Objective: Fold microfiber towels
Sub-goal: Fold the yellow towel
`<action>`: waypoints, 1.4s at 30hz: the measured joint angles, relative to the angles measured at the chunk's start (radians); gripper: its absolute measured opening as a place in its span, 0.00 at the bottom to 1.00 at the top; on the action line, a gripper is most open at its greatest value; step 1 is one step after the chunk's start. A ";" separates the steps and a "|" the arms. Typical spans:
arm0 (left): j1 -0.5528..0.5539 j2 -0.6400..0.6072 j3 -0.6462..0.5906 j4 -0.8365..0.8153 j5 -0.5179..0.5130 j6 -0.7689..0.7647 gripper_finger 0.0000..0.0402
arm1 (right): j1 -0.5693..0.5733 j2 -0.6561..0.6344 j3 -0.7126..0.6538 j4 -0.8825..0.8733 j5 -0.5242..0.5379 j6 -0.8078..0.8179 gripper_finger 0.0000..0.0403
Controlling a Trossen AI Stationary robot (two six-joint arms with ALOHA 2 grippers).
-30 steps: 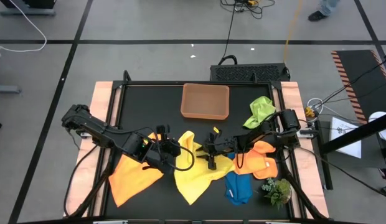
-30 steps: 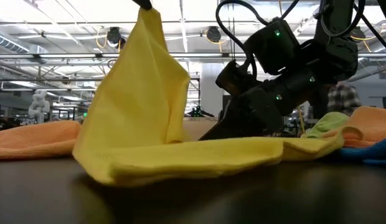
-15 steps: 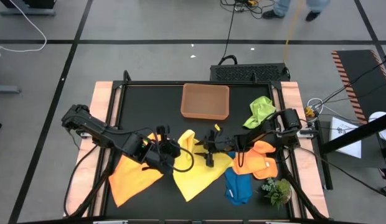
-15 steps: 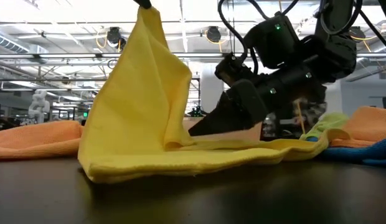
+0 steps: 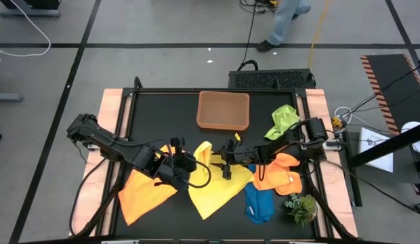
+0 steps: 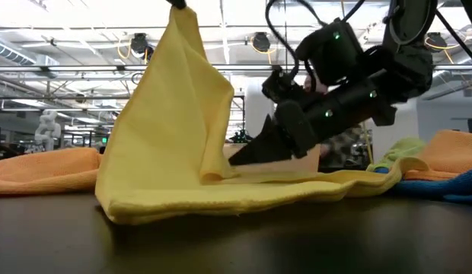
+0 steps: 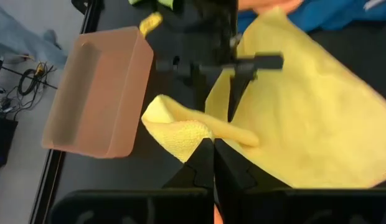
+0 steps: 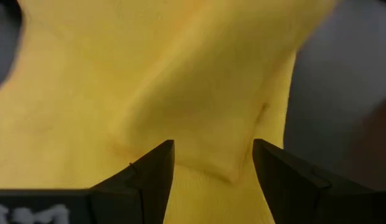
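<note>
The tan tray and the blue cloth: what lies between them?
In the high view, the yellow towel and the open right gripper lie between the tray and blue towel.

Left gripper [image 7: 213, 151] stands at 6 o'clock, fingers pressed together on a bunched corner of the yellow towel [image 7: 305, 112]. The towel spreads from centre toward 3 o'clock across the dark table [image 7: 106, 177]. Tan tray [image 7: 96, 93] sits at 9 o'clock, apart from the towel. Right gripper [image 7: 233, 62] is at 12 o'clock, over the towel's edge, with its fingers spread. Blue towel [image 7: 330, 15] and orange towel [image 7: 268, 5] lie at 1 o'clock. A lime towel [image 7: 155, 4] scrap shows at 11 o'clock.
</note>
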 joint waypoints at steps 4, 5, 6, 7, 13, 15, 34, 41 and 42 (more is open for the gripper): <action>-0.002 0.000 0.000 0.060 0.000 0.035 0.01 | 0.001 0.044 0.033 -0.004 -0.001 0.000 0.52; -0.003 0.000 0.000 0.065 0.000 0.043 0.01 | 0.002 0.049 0.038 -0.009 0.000 0.000 0.52; -0.003 0.000 0.000 0.062 0.000 0.046 0.01 | 0.002 0.050 0.040 -0.022 0.000 0.001 0.51; -0.003 0.000 0.000 0.060 0.000 0.046 0.01 | 0.002 0.050 0.040 -0.030 0.001 0.002 0.51; -0.007 0.000 0.000 0.048 0.000 0.037 0.01 | 0.002 0.041 0.039 -0.042 0.028 0.001 0.37; -0.010 0.000 0.000 0.046 0.001 0.033 0.01 | 0.002 0.041 0.039 -0.043 0.028 0.000 0.29; -0.046 -0.035 0.000 -0.066 0.002 -0.031 0.01 | 0.047 -0.197 -0.021 -0.138 0.032 -0.070 0.00; -0.107 -0.140 0.001 -0.060 -0.035 -0.071 0.01 | 0.124 -0.557 -0.086 -0.278 0.147 -0.175 0.00; -0.118 -0.155 0.001 -0.057 -0.035 -0.072 0.01 | 0.138 -0.608 -0.086 -0.304 0.160 -0.184 0.00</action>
